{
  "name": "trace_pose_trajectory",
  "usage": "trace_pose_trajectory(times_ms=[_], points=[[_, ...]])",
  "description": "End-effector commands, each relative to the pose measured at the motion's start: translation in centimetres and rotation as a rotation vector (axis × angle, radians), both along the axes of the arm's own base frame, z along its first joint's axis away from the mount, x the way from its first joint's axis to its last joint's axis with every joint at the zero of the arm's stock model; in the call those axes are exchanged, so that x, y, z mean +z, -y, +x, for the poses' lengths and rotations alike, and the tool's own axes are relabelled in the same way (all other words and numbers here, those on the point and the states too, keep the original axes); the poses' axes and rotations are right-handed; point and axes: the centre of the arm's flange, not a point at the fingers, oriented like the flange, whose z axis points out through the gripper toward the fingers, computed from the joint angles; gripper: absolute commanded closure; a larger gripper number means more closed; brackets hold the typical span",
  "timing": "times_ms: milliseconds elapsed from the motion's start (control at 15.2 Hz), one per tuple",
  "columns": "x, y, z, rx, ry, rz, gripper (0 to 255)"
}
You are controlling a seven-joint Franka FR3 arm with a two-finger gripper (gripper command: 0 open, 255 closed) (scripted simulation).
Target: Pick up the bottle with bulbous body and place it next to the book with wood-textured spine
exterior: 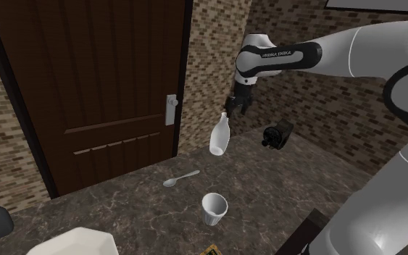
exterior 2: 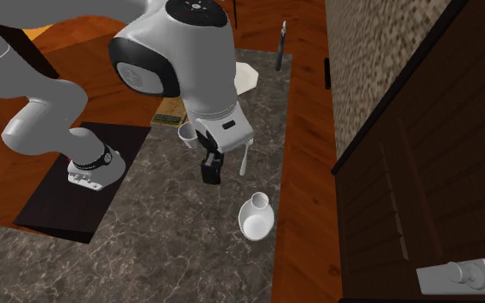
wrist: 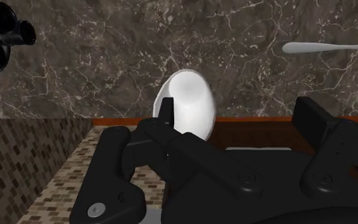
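Bottle (exterior: pixel 219 138), white, stands just under the end effector (exterior: pixel 232 109), which is released and empty, at the edge of the table (exterior: pixel 282 188). It looks rigid, smooth, probably slippery; the narrow neck above the bulb seems the safest hold.

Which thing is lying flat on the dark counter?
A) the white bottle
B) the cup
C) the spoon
C: the spoon lies flat, while the white bottle and the cup both stand upright.
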Motion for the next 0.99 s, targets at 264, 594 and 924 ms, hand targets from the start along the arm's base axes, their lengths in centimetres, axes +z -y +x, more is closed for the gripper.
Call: trace_pose_trajectory(times_ms=[264, 594, 924], points=[[-2.8, 4.3, 6.6, -0.024, -0.006, 0.015, 0], [-5.0, 5.9, 8.9, -0.033, -0.008, 0.021, 0], [-7.9, 5.9, 8.9, -0.033, -0.008, 0.021, 0]])
